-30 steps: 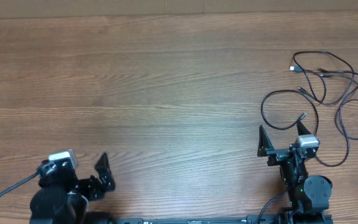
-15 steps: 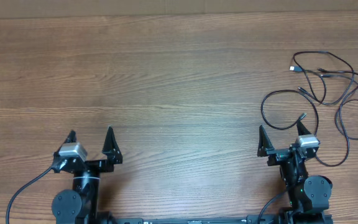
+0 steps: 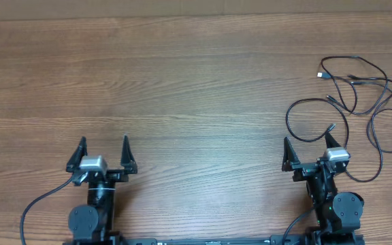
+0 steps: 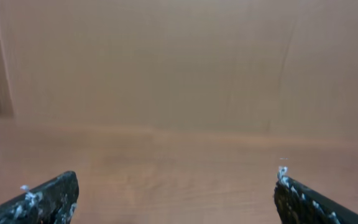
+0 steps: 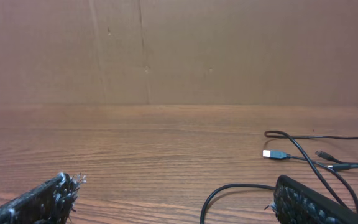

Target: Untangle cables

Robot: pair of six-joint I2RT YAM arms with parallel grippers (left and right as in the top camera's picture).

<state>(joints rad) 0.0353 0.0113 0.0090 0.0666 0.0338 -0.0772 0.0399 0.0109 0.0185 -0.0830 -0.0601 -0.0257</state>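
Observation:
A tangle of thin black cables (image 3: 359, 95) lies at the right side of the wooden table, with a silver-tipped plug (image 3: 323, 75) at its upper left. In the right wrist view the cables (image 5: 316, 158) lie ahead to the right, and one loop (image 5: 229, 190) curves between the fingers. My right gripper (image 3: 311, 146) is open and empty, just below the nearest loop. My left gripper (image 3: 103, 146) is open and empty at the lower left, far from the cables. The left wrist view shows only bare wood between the open fingers (image 4: 176, 193).
A brown cardboard wall (image 5: 179, 50) stands along the far edge of the table. The arms' bases (image 3: 332, 211) and a thick black arm wire (image 3: 36, 207) sit at the near edge.
The left arm swung from a turned, folded pose at the lower left to face forward, shifting a little right. The right arm and the cables have not moved.

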